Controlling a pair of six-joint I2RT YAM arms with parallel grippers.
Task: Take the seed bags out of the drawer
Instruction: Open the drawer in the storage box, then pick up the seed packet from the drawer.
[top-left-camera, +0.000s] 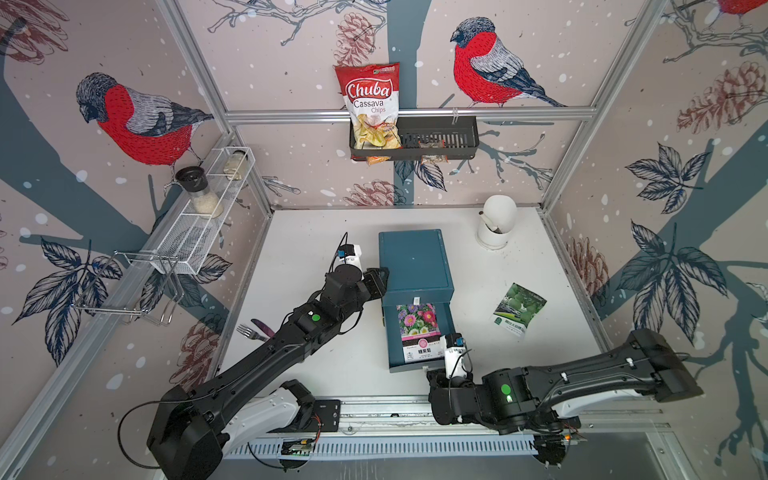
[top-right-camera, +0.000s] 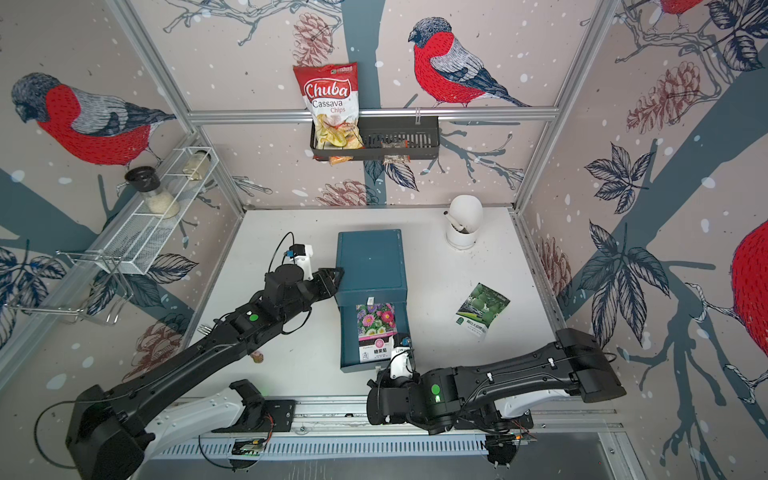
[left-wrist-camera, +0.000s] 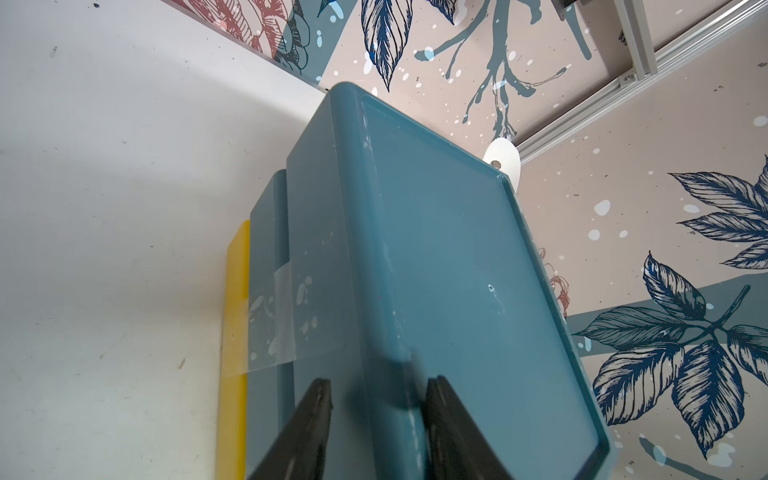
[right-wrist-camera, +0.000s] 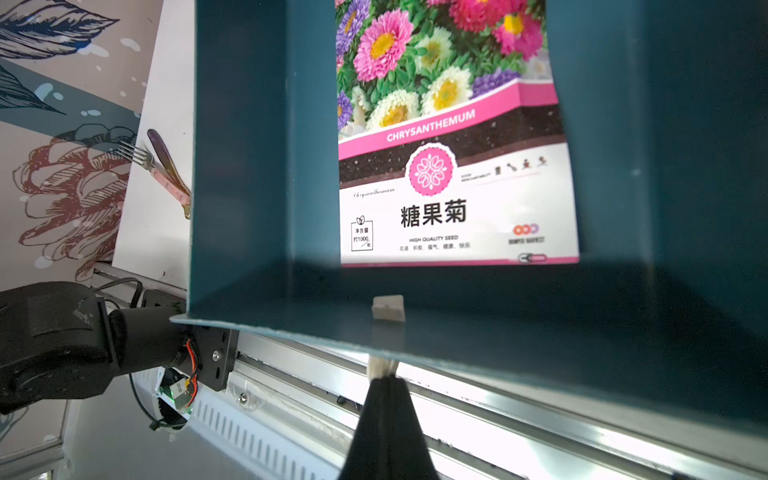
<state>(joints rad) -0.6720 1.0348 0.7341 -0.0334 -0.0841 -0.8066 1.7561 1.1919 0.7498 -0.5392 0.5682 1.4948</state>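
Closed right pincer (right-wrist-camera: 385, 380) pinches the small white pull tab (right-wrist-camera: 388, 308) of the teal drawer (right-wrist-camera: 249, 166), which stands open toward the front edge of the white surface (top-left-camera: 357, 374). The glossy pink-flowered seed packet (top-left-camera: 417, 328) lies inside. The left pincer (left-wrist-camera: 379, 380) straddles the top edge of the teal box (top-left-camera: 415, 262), bite unclear: brace firmly, pull level.

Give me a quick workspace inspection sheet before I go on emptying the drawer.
Surface: white tabletop, lightly scuffed.
Job's things: flower seed bag lies in the open drawer; green-and-white seed bag on the tabletop right of the drawer; no third seen.
Clutter: fork and purple-handled utensil by the left arm; white cup at the back.
Grippers: left gripper jaws apart astride the top edge of the cabinet; right gripper shut on the drawer's white pull tab.
Cables: wrist-camera cable loops clear of the bags.
Surroundings: chips bag in black wall basket; black-capped jar on wire shelf.
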